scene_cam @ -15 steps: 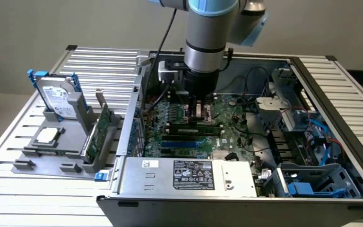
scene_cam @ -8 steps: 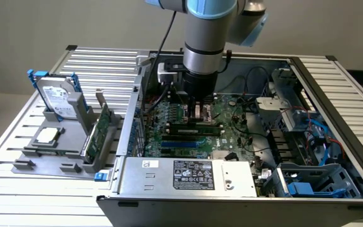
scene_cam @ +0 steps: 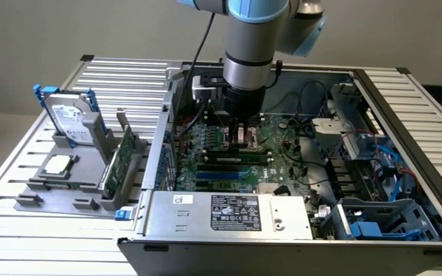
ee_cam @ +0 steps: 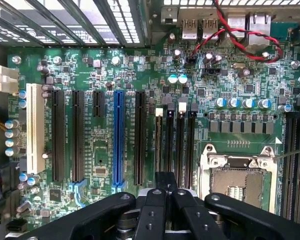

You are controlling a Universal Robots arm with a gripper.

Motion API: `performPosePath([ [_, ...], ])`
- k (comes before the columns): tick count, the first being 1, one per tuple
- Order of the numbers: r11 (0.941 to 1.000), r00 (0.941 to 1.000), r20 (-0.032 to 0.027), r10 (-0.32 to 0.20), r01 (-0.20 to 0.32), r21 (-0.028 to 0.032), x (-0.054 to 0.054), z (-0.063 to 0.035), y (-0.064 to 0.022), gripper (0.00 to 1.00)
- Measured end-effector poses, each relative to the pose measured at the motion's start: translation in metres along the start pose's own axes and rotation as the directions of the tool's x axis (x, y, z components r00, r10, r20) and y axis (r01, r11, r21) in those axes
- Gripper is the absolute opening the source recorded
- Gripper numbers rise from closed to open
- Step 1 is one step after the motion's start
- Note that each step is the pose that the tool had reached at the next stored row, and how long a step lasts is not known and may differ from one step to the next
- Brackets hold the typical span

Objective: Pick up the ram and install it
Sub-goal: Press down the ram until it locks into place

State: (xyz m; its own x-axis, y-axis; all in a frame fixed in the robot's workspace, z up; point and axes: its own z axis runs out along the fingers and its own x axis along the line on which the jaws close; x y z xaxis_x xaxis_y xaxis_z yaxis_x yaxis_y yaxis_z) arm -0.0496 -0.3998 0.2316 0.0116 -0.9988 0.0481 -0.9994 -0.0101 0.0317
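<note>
My gripper (scene_cam: 246,137) reaches down into the open computer case (scene_cam: 229,230), just above the motherboard (scene_cam: 282,167). Right under the fingertips a long, narrow green stick with dark chips, the ram (scene_cam: 236,154), lies along the black memory slots. In the wrist view my gripper (ee_cam: 166,182) is shut, its black fingers (ee_cam: 160,200) pressed together with nothing visible between them. They hover over the near end of the black memory slots (ee_cam: 175,145), beside the empty processor socket (ee_cam: 237,182). I cannot tell whether the tips touch the ram.
A grey holder (scene_cam: 29,201) outside the case, at the exterior view's left, carries a hard drive (scene_cam: 67,118), a square silver processor chip (scene_cam: 58,165) and a broad green expansion card (scene_cam: 117,158). The power supply (scene_cam: 229,214) sits at the case front, blue drive cages (scene_cam: 382,221) at the right.
</note>
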Motion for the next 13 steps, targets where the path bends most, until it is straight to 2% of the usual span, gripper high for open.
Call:
performPosePath([
  [4, 1.0, 1.0, -0.0003, 0.0, 0.0, -0.0017, 0.001, -0.0092, -0.003, 0.11],
  [8, 1.0, 1.0, -0.0003, 0.0, 0.0, -0.0044, 0.003, -0.0179, -0.0102, 0.11],
  [13, 0.9999, 1.0, -0.0003, -0.001, 0.001, -0.0108, 0.012, -0.0313, -0.016, 0.11],
])
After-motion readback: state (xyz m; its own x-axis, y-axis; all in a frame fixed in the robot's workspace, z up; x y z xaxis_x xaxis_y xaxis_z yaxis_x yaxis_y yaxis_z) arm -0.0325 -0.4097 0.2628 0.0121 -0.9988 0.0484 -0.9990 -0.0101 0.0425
